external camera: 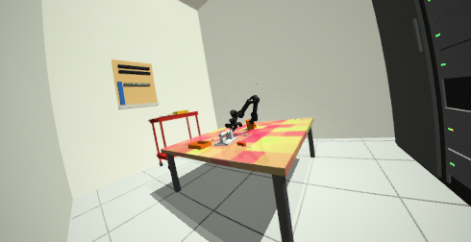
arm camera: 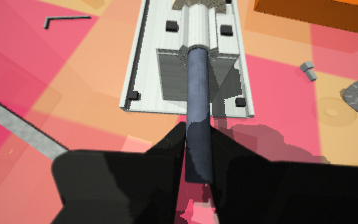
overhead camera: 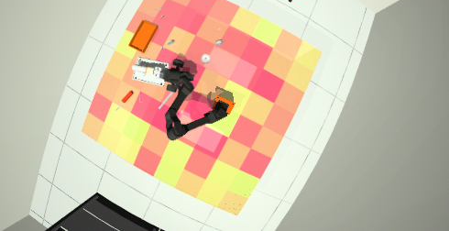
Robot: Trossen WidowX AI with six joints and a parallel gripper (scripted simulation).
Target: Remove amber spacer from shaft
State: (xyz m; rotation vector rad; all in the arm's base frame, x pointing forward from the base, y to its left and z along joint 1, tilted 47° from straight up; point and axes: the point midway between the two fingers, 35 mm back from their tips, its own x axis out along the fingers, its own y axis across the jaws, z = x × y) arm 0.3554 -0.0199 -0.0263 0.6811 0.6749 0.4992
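Note:
The blue-grey shaft runs out of a white bearing block on the white base plate. My gripper is shut on the shaft near its free end, with a finger on each side. The end of the shaft shows just behind the fingertips. In the top view, a large white block stands at the far end of the plate, with a thin amber band beside it. The spacers are too small there to count, and the wrist view does not show them. The fixture is tiny in the exterior view.
An orange tray lies near the fixture. A red-handled tool and a grey bar lie on the opposite side. A hex key, a bolt and a grey ring lie around.

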